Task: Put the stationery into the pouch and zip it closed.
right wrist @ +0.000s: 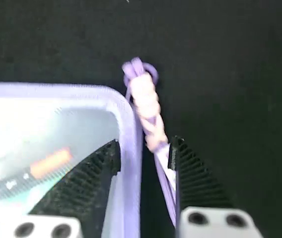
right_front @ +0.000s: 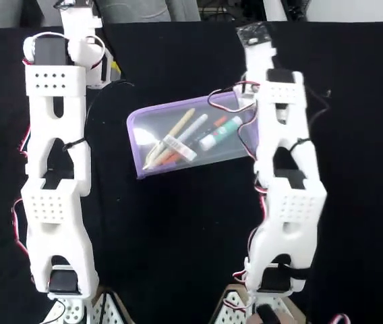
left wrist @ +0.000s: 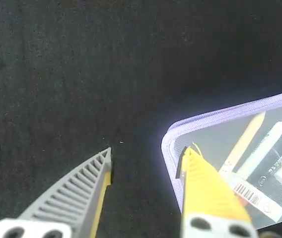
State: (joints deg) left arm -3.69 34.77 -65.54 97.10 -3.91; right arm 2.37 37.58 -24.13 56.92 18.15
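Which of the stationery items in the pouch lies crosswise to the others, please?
The short white block with a barcode label. It lies across the ends of the tan pencil and white pen, which run lengthwise side by side in the pouch.

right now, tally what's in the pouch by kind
beige wooden pencil: 1
white plastic pen: 1
green-and-white tube: 1
flat white barcoded block: 1
total: 4 clearly told, inside the clear purple-edged pouch; red-orange pieces too small to tell
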